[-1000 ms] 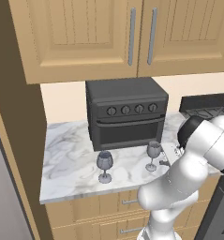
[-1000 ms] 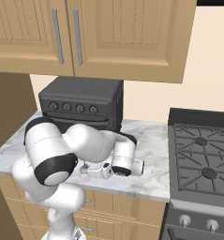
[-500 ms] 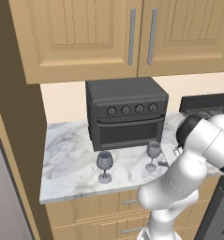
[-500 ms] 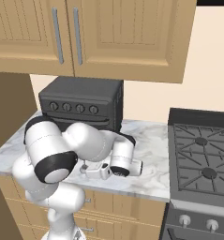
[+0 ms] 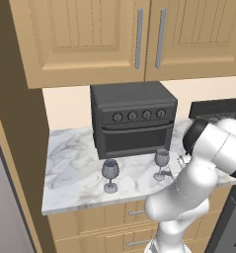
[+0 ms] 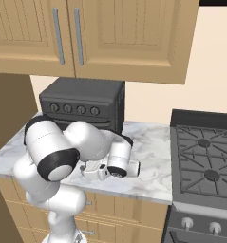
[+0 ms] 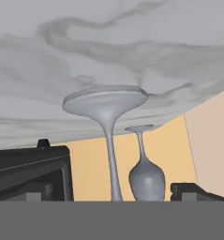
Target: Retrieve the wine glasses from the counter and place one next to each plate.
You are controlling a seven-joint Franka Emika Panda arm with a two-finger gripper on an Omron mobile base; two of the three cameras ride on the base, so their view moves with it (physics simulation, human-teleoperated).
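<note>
The arm has shifted slightly: gripper (image 7: 114,199) jaws wide, level with the near wine glass (image 5: 162,163) thin stem; second rounded glass (image 5: 110,174) near the marble counter (image 5: 75,168) front edge.

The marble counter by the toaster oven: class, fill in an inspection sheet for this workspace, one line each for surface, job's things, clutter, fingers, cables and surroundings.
Surface: white-and-grey veined marble counter on light wooden drawers.
Job's things: two wine glasses, upright and apart, in front of the oven; left glass, right glass. Plates: nothing seen.
Clutter: dark toaster oven at the back of the counter.
Fingers: the gripper is open, low and side-on beside the right glass; its stem rises between the fingers, not gripped.
Cables: nothing seen.
Surroundings: wooden wall cabinets above; gas stove to the right.
</note>
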